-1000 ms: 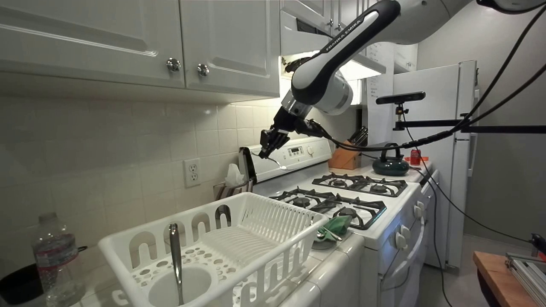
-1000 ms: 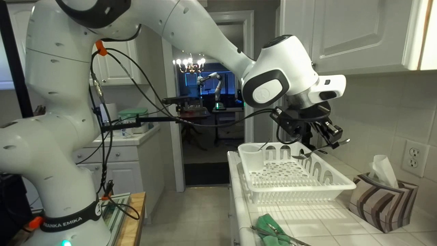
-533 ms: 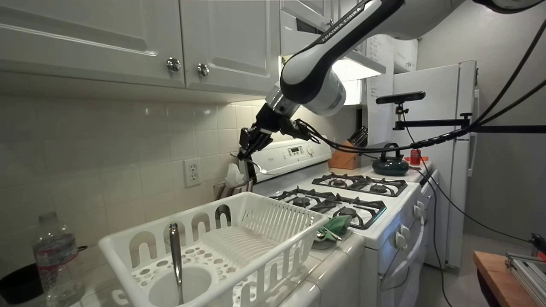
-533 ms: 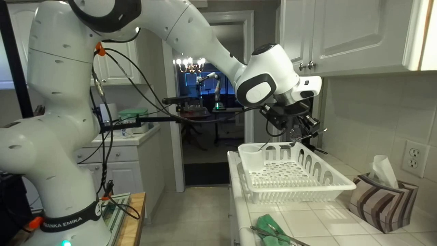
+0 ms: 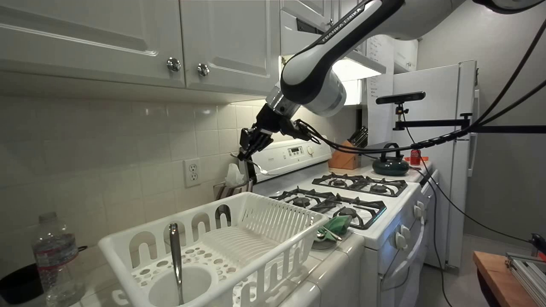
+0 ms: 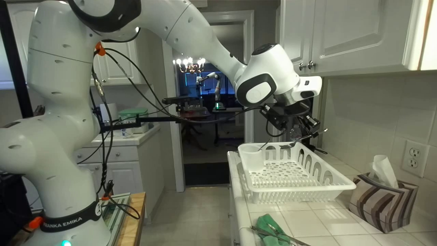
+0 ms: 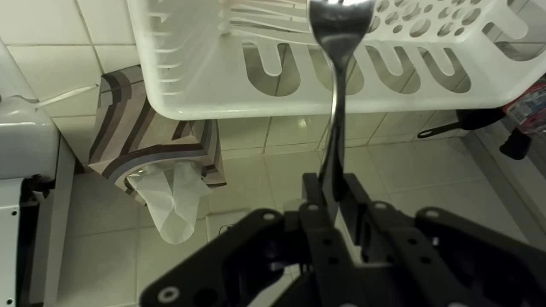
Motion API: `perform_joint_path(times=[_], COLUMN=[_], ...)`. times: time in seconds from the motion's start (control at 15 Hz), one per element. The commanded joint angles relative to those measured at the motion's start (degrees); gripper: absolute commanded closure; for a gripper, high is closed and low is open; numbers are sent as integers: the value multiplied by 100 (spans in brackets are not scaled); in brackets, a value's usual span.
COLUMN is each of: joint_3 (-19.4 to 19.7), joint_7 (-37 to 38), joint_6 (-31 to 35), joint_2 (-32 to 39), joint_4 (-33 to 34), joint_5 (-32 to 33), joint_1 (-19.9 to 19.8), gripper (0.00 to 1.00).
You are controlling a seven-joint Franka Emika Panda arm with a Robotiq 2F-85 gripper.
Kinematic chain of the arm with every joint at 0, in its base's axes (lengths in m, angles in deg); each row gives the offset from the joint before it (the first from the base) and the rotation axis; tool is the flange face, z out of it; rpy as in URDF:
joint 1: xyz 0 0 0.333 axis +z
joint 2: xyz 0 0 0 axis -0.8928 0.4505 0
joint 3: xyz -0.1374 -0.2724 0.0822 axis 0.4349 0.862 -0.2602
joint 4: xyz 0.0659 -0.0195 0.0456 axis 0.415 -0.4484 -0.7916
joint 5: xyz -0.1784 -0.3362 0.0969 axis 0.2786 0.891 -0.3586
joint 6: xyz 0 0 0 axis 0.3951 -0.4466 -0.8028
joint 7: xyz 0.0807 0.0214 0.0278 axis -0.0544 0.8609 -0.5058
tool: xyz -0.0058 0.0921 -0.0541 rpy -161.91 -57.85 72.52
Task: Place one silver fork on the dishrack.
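Note:
My gripper (image 7: 333, 187) is shut on the handle of the silver fork (image 7: 338, 100), whose head points away from the fingers and is cut off by the wrist view's top edge. Below the fork lies the white dishrack (image 7: 294, 111), with the fork's head overlapping its interior and the handle crossing its wall-side rim. In both exterior views the gripper (image 5: 243, 154) holds the fork (image 5: 261, 169) tilted, head lower, in the air near the tiled wall. The dishrack (image 6: 300, 188) stands on the counter; a silver utensil (image 5: 175, 256) leans upright in its cutlery cup (image 6: 253, 160).
A striped tissue box (image 6: 382, 201) stands beside the rack by the wall. A green cloth (image 6: 269, 227) with utensils on it lies near the counter's front edge. A water bottle (image 5: 57, 262) is behind the rack's cup end. Cabinets (image 5: 230, 47) hang overhead.
Over the first half second the gripper, with the fork held, moved away from the stove, along the wall toward the rack's cup end. Since then it has stayed almost still.

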Motion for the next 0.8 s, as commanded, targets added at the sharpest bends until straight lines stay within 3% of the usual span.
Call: perform_joint_path(times=[0.0, 0.13, 0.2, 0.27, 0.47, 0.73], joint_3=[0, 0, 0, 189, 835, 2084], joint_7=[0, 0, 0, 213, 709, 1920], joint_6=[0, 0, 0, 146, 544, 719], joint_2=[0, 0, 0, -23, -62, 75], joint_4=[-1, -2, -2, -37, -110, -2], joint_5=[0, 0, 0, 244, 964, 2004], joint_1=[0, 0, 0, 177, 843, 2100], gripper=[84, 84, 96, 96, 96, 96])
